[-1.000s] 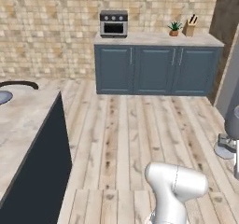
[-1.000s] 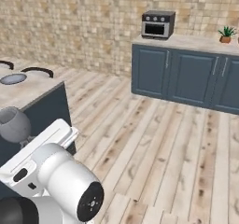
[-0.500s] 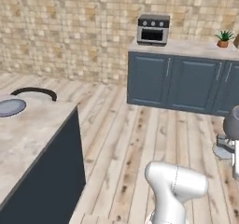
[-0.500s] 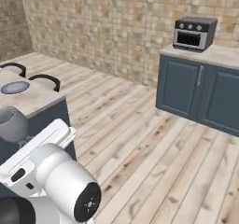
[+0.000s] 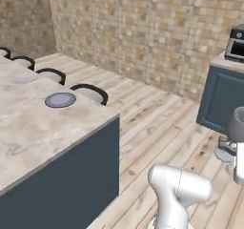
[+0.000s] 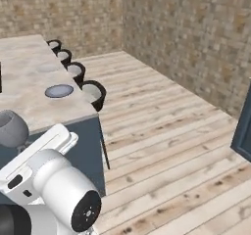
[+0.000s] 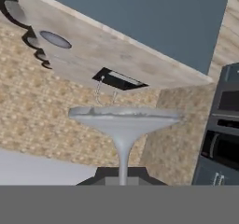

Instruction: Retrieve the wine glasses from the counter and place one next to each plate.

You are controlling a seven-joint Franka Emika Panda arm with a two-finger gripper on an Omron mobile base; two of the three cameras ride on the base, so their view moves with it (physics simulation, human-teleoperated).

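One goblet [image 7: 122, 125] is clamped by its stem in the claw [image 7: 122, 175], its foot turned away from the hand; the dark bowl [image 6: 12, 129] shows beside the arm. Step in hand: carrying it to the island top [image 5: 33, 128]. Ahead of the claw lies the blue-grey plate [image 5: 60, 99]. Next move, by judgement: approach, keep the goblet upright, and set it just beside that plate.

Place: domestic kitchen, showing as rendered.
Evidence: marbled island worktop [image 5: 28, 137] carrying a plate [image 5: 60, 99]; stools [image 6: 93, 93] lining it; toaster oven [image 5: 236, 44] sitting on blue cabinet [image 5: 221, 99].
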